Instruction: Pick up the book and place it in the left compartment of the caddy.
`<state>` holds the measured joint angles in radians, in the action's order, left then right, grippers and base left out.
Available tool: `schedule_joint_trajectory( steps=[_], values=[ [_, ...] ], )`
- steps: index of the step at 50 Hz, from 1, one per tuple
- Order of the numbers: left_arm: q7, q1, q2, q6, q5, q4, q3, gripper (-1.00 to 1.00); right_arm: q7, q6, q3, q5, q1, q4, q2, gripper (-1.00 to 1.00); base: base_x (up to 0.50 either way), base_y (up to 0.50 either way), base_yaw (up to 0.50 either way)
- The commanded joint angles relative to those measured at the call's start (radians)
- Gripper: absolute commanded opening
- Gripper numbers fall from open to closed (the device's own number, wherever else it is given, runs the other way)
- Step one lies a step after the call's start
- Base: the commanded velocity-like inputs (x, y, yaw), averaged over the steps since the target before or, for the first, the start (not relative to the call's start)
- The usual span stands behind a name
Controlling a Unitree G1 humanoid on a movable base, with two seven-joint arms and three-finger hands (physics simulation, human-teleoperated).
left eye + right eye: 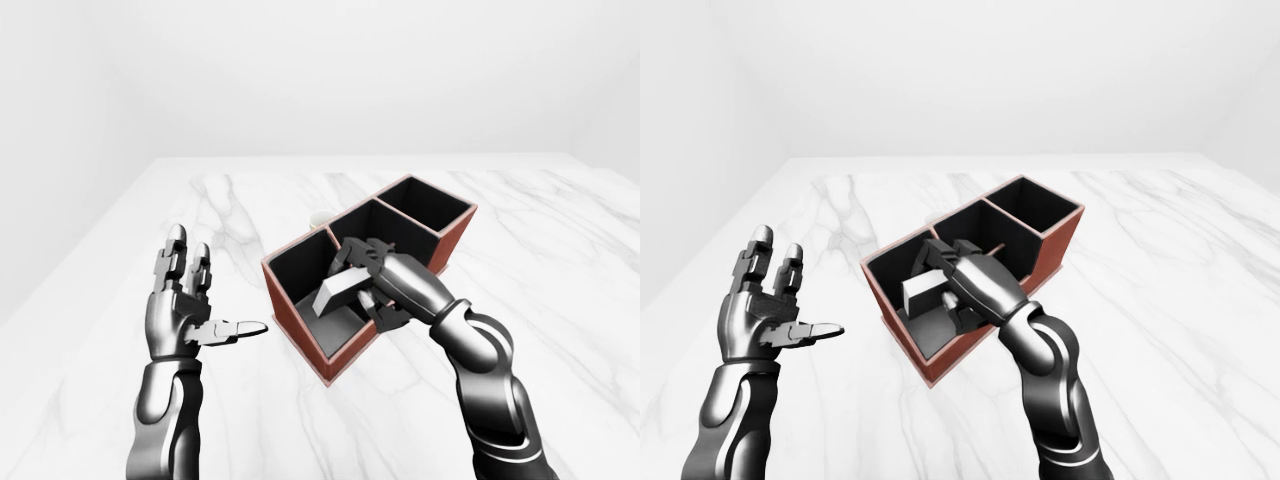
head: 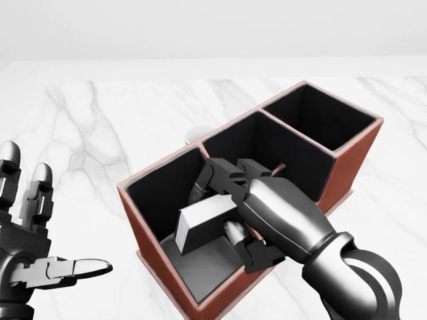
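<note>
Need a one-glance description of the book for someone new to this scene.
On the white marble table stands a reddish caddy with three black-lined compartments in a row. The book is the pale grey block tilted inside the compartment at the head view's lower left, held by the right hand; the other two compartments look empty.
</note>
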<state>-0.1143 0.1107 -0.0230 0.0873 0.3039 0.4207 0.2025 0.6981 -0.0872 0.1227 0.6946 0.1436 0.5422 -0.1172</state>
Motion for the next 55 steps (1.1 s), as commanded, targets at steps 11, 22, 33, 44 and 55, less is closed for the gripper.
schedule_joint_trajectory(
  steps=[11,22,33,44,55],
  values=[
    [-0.001,-0.003,-0.001,0.000,0.000,-0.007,-0.001,1.00,0.000,0.000,0.008,-0.045,-0.001,-0.004,0.011,-1.00,0.00,0.00,0.00],
    [-0.003,-0.002,-0.001,0.000,0.000,-0.009,0.000,1.00,0.000,0.000,0.018,-0.026,-0.004,-0.002,0.016,-1.00,0.00,0.00,0.00],
    [-0.003,-0.002,0.000,0.000,0.000,-0.007,0.000,1.00,0.000,0.000,0.024,-0.016,0.002,-0.037,0.027,-1.00,0.00,0.00,0.00],
    [-0.002,0.001,0.000,0.000,0.001,0.005,-0.001,1.00,0.000,0.000,0.024,0.009,0.003,-0.060,0.036,-1.00,0.00,0.00,0.00],
    [-0.004,0.001,0.001,0.000,-0.001,-0.002,-0.002,1.00,0.000,0.000,0.014,0.037,0.006,-0.109,0.034,-1.00,0.00,0.00,0.00]
  ],
)
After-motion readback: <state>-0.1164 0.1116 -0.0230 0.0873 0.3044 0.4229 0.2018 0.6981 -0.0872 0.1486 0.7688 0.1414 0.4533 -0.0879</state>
